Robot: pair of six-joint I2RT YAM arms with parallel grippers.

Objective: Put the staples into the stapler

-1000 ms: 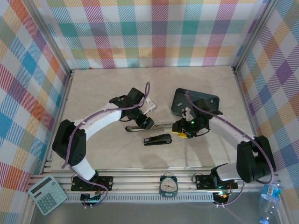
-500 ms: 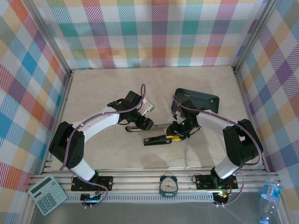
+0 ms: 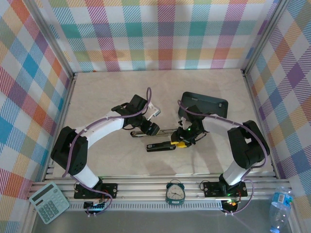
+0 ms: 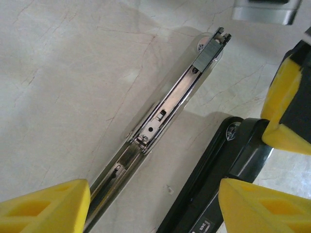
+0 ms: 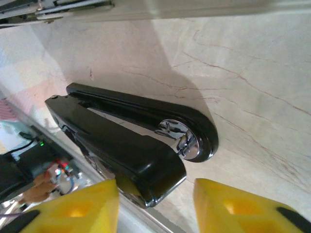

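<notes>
Both tools hung low over the worktop [image 3: 97, 97].
The left tool [image 4: 150, 194] stood with fingers apart, astride the silver rail [image 4: 170, 99]; just right of it lay the black stapler [image 5: 131, 150], its end between the right tool's [image 5: 155, 191] parted fingers.

The top camera looks down from above; both wrist cameras closely frame the black stapler [image 5: 121, 150].

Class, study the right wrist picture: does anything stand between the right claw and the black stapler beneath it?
Nothing visible does. The black stapler lies on the table, and its near end sits in the gap between the yellow fingers of the right claw.
</notes>
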